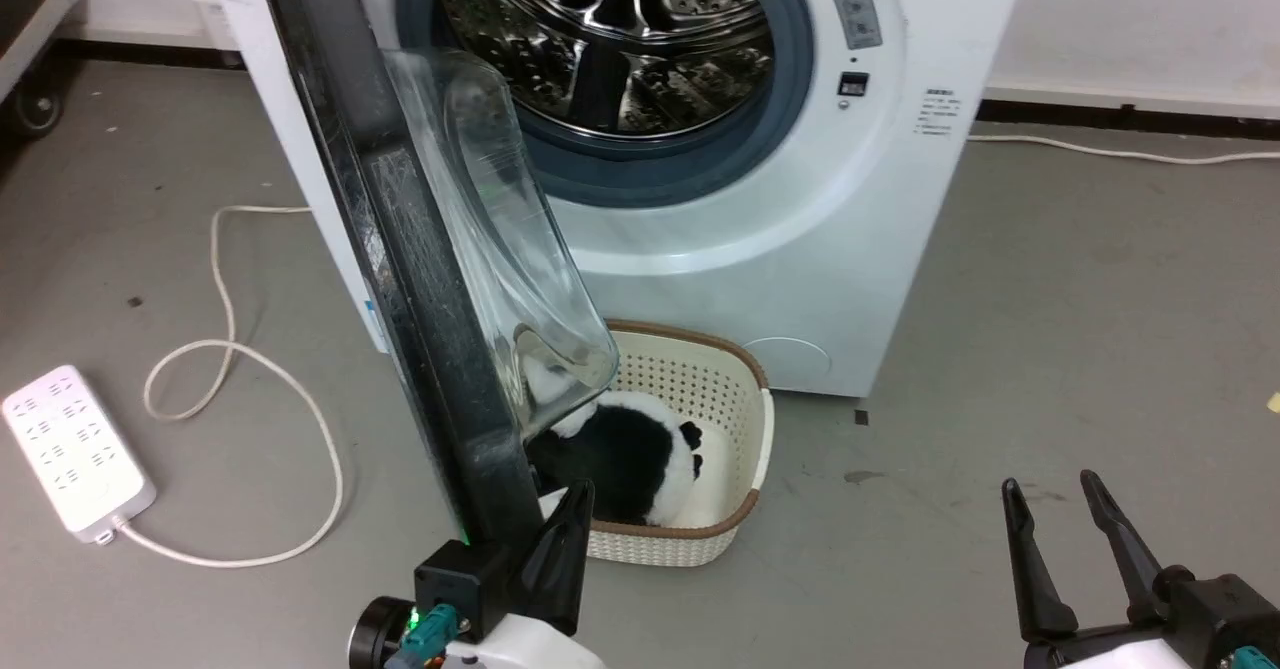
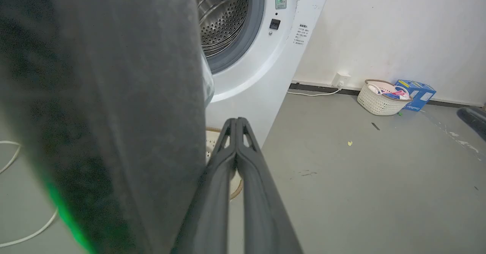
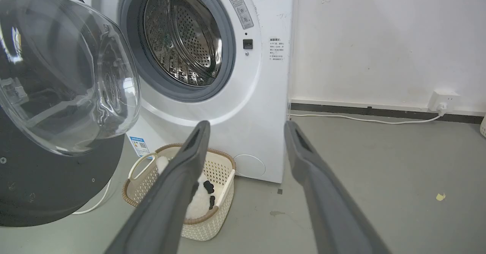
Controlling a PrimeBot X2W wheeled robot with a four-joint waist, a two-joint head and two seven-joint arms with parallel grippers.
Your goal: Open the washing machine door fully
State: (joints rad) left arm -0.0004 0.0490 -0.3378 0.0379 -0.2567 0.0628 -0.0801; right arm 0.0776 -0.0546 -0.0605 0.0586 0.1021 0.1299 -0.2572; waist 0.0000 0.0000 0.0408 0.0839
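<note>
The white washing machine (image 1: 800,279) shows its steel drum (image 1: 620,39) uncovered. The washing machine door (image 1: 420,279) stands swung out to the left, seen edge-on, its clear glass bowl (image 1: 500,239) bulging right. My left gripper (image 1: 578,497) is shut on nothing, its tips just right of the door's lower edge, on the bowl side. In the left wrist view the blurred black door (image 2: 114,94) looms right beside the shut left gripper (image 2: 236,122). My right gripper (image 1: 1050,486) hangs open at the lower right, far from the door. The right gripper (image 3: 246,125) faces the machine (image 3: 265,94) and door (image 3: 57,185).
A cream perforated basket (image 1: 735,389) holding a black-and-white plush toy (image 1: 630,449) sits on the floor under the door. A white power strip (image 1: 75,449) and looping cable (image 1: 230,349) lie at left. A second basket (image 2: 379,98) and blue box (image 2: 417,92) stand by the wall.
</note>
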